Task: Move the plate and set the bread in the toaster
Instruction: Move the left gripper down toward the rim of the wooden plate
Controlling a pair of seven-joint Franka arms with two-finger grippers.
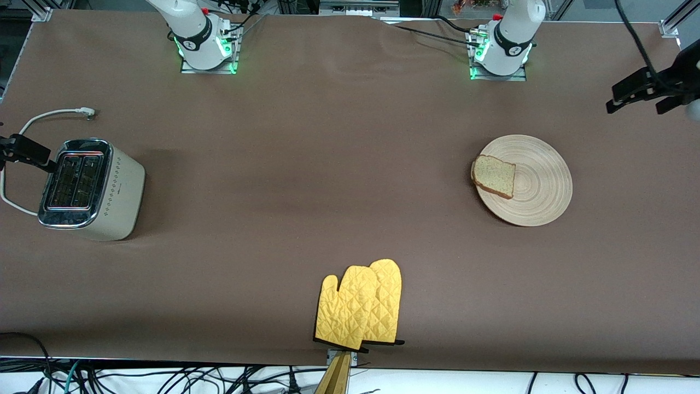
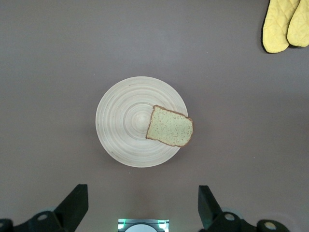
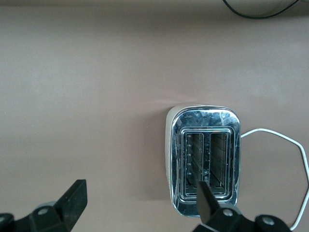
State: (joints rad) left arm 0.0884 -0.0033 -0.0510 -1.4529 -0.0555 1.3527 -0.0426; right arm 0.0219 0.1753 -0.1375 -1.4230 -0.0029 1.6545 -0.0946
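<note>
Front view shows me the whole job laid out, with nothing yet taken in hand. My left gripper (image 1: 637, 101) hangs high at the left arm's end of the table, its fingers spread wide and holding nothing. My right gripper (image 1: 27, 153) hovers beside the toaster (image 1: 90, 189) at the right arm's end, likewise wide apart and empty.

The plate (image 1: 538, 186) lies flat on the brown table (image 1: 328, 164) toward the left arm's end. The bread (image 1: 494, 175) rests on it off-centre, one edge jutting just past the rim on the side toward the toaster. The toaster stands well apart from the plate, both slots facing up and empty as far as I can see. A pair of yellow oven mitts (image 1: 361, 306) lies nearer the front camera, roughly midway between the two.

I judge the plate comes first, and it falls to my left gripper. In the left wrist view the plate (image 2: 125, 128) sits squarely ahead of my fingers (image 2: 72, 205), so I would come down on bare rim away from the bread (image 2: 170, 126) and pinch the thin edge. Keeping the plate level matters: the overhanging slice could slide off if it tips. I would carry it low and slowly toward the toaster, steering wide of the mitts.
</note>
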